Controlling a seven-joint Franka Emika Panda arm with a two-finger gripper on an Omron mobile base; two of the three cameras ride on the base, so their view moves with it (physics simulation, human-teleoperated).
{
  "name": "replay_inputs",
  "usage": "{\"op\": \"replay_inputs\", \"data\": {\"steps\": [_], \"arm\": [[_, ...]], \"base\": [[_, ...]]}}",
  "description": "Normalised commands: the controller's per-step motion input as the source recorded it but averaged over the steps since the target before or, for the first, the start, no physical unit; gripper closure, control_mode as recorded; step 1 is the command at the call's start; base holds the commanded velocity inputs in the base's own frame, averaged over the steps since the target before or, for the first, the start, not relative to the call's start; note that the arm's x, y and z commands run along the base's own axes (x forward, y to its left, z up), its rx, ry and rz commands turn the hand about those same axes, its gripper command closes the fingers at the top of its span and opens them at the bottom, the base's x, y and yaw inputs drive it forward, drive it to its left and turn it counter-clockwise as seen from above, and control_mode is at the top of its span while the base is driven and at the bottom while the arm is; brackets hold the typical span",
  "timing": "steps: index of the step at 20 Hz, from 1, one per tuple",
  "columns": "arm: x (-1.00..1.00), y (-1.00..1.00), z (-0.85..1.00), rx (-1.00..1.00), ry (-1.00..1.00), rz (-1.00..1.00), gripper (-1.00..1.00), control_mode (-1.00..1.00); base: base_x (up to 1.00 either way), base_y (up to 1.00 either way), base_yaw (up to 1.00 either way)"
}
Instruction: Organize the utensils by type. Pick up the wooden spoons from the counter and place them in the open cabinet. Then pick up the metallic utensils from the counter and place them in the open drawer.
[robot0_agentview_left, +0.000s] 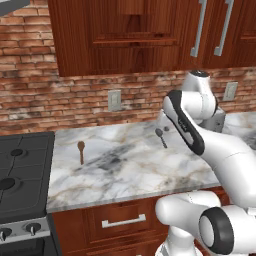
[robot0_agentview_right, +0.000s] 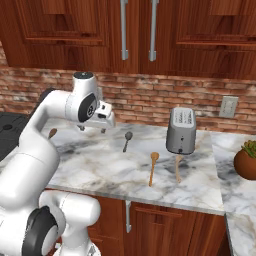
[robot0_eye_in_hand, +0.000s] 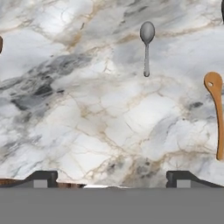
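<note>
On the bench (robot0_agentview_right: 200, 192) I see the metal spoon (robot0_eye_in_hand: 147, 43) at twelve o'clock and both wooden spoons (robot0_agentview_right: 153, 167) unsorted, jaws spread and empty.

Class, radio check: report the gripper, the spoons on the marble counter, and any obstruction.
Gripper open, empty, above marble counter. Grey metal spoon, tan wooden spoon, dark brown wooden spoon all lying on it. Nothing in the way.

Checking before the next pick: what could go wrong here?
The tan spoon lies close beside another wooden utensil by the toaster; the open claw might nudge both. The metal spoon sits between the wooden ones and might be taken first, out of order. The dark spoon lies far off near the stove.
</note>
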Motion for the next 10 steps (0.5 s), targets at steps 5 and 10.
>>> {"op": "replay_inputs", "data": {"steps": [5, 10], "arm": [[0.0, -0.42, -0.31, -0.02, -0.05, 0.0, -1.0, -1.0], [0.04, -0.52, -0.27, 0.0, -0.02, 0.0, -1.0, -1.0]], "base": [[0.0, 0.0, 0.0], [0.0, 0.0, 0.0]]}}
